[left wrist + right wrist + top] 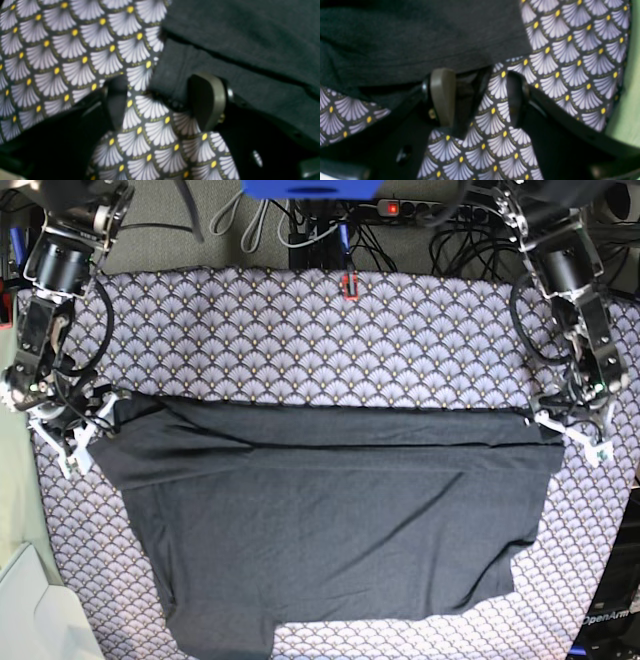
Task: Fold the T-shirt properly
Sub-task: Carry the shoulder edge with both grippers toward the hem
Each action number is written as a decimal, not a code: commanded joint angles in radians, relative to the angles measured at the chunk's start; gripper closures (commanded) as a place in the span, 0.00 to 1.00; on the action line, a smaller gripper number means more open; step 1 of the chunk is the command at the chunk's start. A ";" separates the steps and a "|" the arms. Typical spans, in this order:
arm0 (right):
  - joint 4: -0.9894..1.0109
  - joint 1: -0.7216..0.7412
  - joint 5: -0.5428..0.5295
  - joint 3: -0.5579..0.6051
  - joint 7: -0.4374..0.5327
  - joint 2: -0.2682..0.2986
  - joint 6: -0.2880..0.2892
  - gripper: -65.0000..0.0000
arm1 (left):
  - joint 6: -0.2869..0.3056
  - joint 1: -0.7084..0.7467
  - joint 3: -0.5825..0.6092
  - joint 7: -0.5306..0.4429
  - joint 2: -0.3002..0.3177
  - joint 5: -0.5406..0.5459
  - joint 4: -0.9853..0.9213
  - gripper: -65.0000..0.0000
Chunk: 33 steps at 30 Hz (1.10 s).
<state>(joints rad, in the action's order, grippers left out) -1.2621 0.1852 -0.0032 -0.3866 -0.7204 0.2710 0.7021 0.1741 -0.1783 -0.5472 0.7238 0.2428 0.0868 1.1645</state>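
Note:
The dark charcoal T-shirt (330, 520) lies spread on the purple-white scallop cloth (300, 330). Its far edge is folded over into a band across its width. Its print is hidden. My left gripper (565, 425) is at the band's right end and my right gripper (80, 430) at its left end. In the left wrist view the left gripper (161, 82) has its jaws apart, over the T-shirt's edge (250, 37) and the scallop cloth (62, 50). In the right wrist view the right gripper (478, 75) also has its jaws apart, at the T-shirt's edge (407, 37) on the scallop cloth (570, 50).
A white box (30, 610) sits at the near left corner. Cables and a power strip (400, 205) lie behind the table. A small red object (348, 283) sits at the cloth's far edge. A green surface (627, 100) borders the cloth in the right wrist view.

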 commanded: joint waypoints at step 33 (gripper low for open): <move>-0.133 -0.143 -0.010 -0.004 0.020 -0.037 -0.004 0.48 | 0.008 -0.028 0.003 -0.020 0.007 0.008 -0.060 0.99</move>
<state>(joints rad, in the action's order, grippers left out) -1.3849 0.0250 -0.0048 -0.3897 -0.7132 0.2188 0.7017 0.1806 -0.1951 -0.5426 0.6914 0.2375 0.0940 1.0927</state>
